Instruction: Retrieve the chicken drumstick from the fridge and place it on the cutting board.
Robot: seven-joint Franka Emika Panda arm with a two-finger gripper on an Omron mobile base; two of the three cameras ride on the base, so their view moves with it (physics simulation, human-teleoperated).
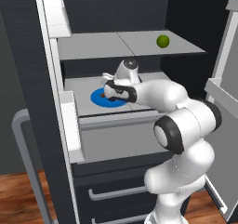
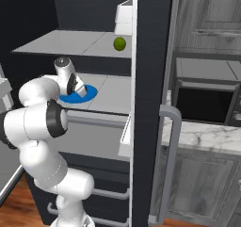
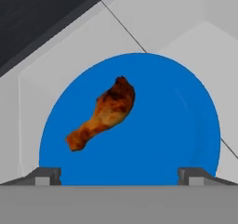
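The chicken drumstick (image 3: 104,114), orange-brown with its thick end up and to the right, lies on a blue round plate (image 3: 162,125). My gripper (image 3: 121,176) hangs open just above the plate, and its two fingertips (image 3: 46,175) stand wide apart on the near side of the meat without touching it. The plate (image 1: 96,99) sits on the middle shelf of the open fridge (image 1: 21,56), and my hand (image 1: 114,89) reaches in over it. From the right, the plate (image 2: 80,97) shows beside the wrist. The cutting board is out of view.
A green round fruit (image 1: 162,41) sits on the upper shelf (image 1: 107,46). White door bins (image 1: 72,125) flank the opening on both sides. Drawers with grey handles (image 1: 111,193) lie below. A marble counter (image 2: 202,132) and a dark oven opening (image 2: 204,101) stand right of the fridge door (image 2: 150,80).
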